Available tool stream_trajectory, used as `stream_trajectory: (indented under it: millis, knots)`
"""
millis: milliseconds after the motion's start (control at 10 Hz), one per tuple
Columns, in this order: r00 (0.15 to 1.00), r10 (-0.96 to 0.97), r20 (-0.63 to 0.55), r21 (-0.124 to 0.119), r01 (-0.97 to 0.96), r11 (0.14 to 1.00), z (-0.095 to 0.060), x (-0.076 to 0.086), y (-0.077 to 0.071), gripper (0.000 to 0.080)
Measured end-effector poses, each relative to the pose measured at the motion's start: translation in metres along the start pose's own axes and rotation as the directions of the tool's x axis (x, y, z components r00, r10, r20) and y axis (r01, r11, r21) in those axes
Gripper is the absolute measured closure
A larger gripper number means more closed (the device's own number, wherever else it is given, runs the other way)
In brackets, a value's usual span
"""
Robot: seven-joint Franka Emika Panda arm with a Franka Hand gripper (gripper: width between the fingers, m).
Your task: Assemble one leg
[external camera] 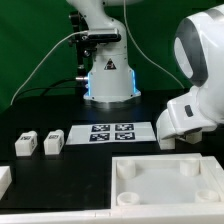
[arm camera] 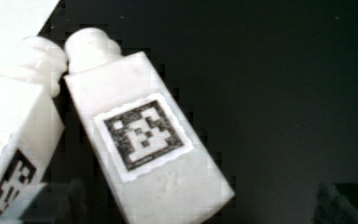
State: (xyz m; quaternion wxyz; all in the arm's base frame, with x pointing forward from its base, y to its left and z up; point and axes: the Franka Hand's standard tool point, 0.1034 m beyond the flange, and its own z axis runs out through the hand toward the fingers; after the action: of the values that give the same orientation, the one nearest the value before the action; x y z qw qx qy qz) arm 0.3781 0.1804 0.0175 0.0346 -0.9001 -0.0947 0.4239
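The arm (external camera: 196, 70) rises from its base (external camera: 108, 75) at the back of the desk (external camera: 40, 105), leaves the picture overhead and comes down again at the exterior view's right. Its bulky white wrist is bent low towards the desk beside the far edge of the tray (external camera: 160, 160). That wrist hides the hand in the exterior view. In the wrist view the hand (arm camera: 190, 200) points down at the desk. Its two dim fingertips (arm camera: 357, 195) stand wide apart and grip nothing. Directly beneath it the leg (arm camera: 144, 125) lies flat with its tag facing up, slanted across the gap between the fingers, and its tagged end lies between them. Whether either finger touches it cannot be told. A second leg (arm camera: 16, 115) lies just beside it on one finger's side, at a clear angle to it, with the rounded ends of the two close together. Away from the hand, towards the exterior view's left, the marker board (external camera: 76, 133) lies on the desk. Beyond it are one small block (external camera: 53, 142) and another block (external camera: 25, 143), well apart from the arm.
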Motion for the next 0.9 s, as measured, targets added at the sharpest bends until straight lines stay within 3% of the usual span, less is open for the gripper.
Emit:
stream_trajectory:
  millis: [500, 700, 900]
  knots:
    - [0.999, -0.041, 0.031, -0.017, 0.041, 0.999, 0.018, -0.007, -0.007, 0.0151]
    - [0.999, -0.038, 0.029, -0.015, 0.039, 0.999, 0.017, -0.007, -0.005, 0.0151]
    - [0.999, -0.039, 0.029, -0.015, 0.039, 0.999, 0.017, -0.007, -0.006, 0.0404]
